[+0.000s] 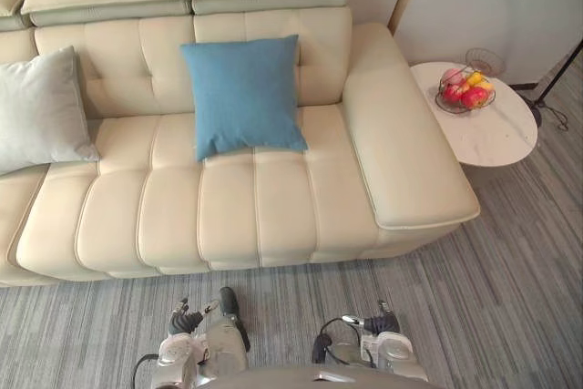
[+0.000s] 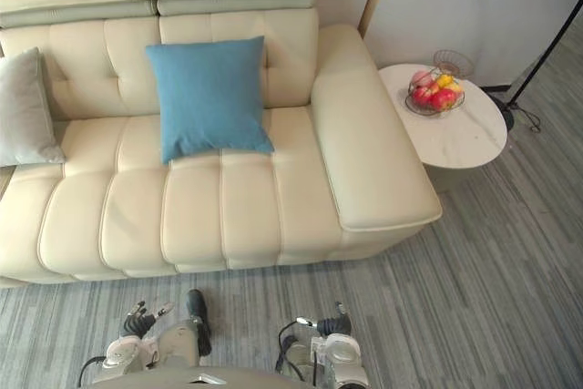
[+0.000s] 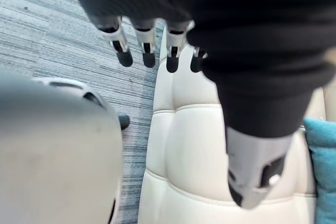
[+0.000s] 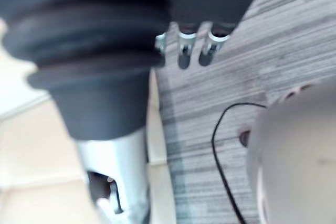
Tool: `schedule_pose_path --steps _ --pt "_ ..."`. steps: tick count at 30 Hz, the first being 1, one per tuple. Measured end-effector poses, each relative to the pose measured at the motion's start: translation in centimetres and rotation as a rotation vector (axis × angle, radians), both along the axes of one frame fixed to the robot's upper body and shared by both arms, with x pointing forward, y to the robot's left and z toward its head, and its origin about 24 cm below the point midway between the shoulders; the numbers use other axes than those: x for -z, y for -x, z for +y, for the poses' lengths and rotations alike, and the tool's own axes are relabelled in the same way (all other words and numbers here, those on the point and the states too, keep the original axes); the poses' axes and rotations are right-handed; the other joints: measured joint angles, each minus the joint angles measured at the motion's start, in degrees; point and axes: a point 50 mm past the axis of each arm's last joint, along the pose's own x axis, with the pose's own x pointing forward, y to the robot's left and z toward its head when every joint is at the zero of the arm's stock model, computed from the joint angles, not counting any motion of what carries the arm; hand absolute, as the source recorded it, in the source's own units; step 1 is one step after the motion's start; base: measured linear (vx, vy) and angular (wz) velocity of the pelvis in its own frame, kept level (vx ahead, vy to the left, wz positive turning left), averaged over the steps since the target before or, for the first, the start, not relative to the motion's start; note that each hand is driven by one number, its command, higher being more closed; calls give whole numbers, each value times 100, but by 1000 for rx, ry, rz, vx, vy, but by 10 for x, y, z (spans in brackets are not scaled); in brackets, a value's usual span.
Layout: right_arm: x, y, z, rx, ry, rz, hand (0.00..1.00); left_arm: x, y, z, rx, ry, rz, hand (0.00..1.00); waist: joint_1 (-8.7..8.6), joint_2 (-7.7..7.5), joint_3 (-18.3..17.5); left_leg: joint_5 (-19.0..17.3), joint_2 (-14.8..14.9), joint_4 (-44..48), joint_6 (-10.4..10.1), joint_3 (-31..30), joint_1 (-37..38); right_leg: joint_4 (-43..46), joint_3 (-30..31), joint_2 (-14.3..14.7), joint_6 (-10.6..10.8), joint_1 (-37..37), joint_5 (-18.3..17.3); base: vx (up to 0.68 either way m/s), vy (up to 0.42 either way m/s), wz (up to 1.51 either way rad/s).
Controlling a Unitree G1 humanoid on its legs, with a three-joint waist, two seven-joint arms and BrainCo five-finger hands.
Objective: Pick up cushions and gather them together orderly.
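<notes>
Blue cushion (image 1: 244, 96), grey cushion (image 1: 41, 107) separate on sofa (image 1: 228, 216), L robot hand (image 1: 185, 322), R robot hand (image 1: 383, 323) both apart, empty

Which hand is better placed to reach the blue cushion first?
Left, probably. Both hang low before the sofa, but the left hand sits closer in line with the blue cushion; the right hand is off toward the armrest.

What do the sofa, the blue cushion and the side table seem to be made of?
Sofa: likely cream leather or faux leather, smooth with a soft sheen and stitched panels. Blue cushion: matte woven fabric, no shine. Side table: top looks like white marble or stone, faintly veined.
</notes>
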Motion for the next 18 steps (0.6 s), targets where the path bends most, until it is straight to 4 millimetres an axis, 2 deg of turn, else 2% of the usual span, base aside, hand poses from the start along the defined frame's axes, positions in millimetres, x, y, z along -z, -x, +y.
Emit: schedule_pose_path --steps 1,2,3,4,5,6,8,13,15,16,18 --pt "1 6 -3 26 0 12 0 2 2 -2 -7 9 14 0 -10 33 -25 -552 37 551 -99 -28 152 16 112 -44 49 -37 78 -98 227 -41" --pt "2 10 -5 52 -8 16 0 4 5 -4 -16 17 27 0 -19 67 -52 -845 28 748 -148 -121 298 -5 228 -56 138 -62 149 -97 243 -56" --pt "4 13 -7 88 -26 23 0 6 8 -6 -21 27 46 0 -59 149 -117 -1022 -67 426 -160 -235 470 -130 349 -22 248 -44 271 -75 201 -45" --pt "5 13 -9 101 -28 26 0 7 10 -8 -17 35 56 0 -92 153 -175 -1045 -162 172 -109 -228 565 -260 388 2 319 -34 347 -85 191 -26" --pt "11 22 -1 118 -67 71 0 9 16 1 -13 15 80 0 -174 -58 -374 -725 -446 -425 14 -60 667 -619 405 -173 272 -17 560 -70 164 -15" --pt "15 28 3 128 -91 96 0 9 18 6 -6 3 89 0 -170 -216 -468 -539 -606 -799 63 11 797 -867 397 -241 235 35 682 -82 163 -9" --pt "18 34 4 153 -112 119 0 10 22 9 36 -15 115 0 -221 -324 -532 -308 -839 -1308 119 9 1076 -1377 393 -324 185 316 980 -101 106 2" --pt "20 35 2 150 -110 139 0 12 28 10 70 -23 143 0 -276 -276 -604 -44 -1114 -2023 11 -232 1405 -1570 391 -363 184 462 1061 -78 26 9" --pt "20 36 -1 150 -105 145 0 13 29 9 73 -18 153 0 -257 -245 -644 6 -1155 -2250 22 -429 1549 -1646 395 -304 179 502 1064 0 0 0" --pt "21 39 -14 139 -80 200 0 16 33 14 115 -26 194 0 -345 -247 -637 159 -1136 -2504 110 -769 2018 -1936 393 -142 223 985 1084 0 0 0" --pt "21 39 -14 139 -80 200 0 16 33 14 115 -26 194 0 -345 -247 -637 160 -1136 -2504 110 -769 2018 -1935 393 -141 224 985 1084 0 0 0"
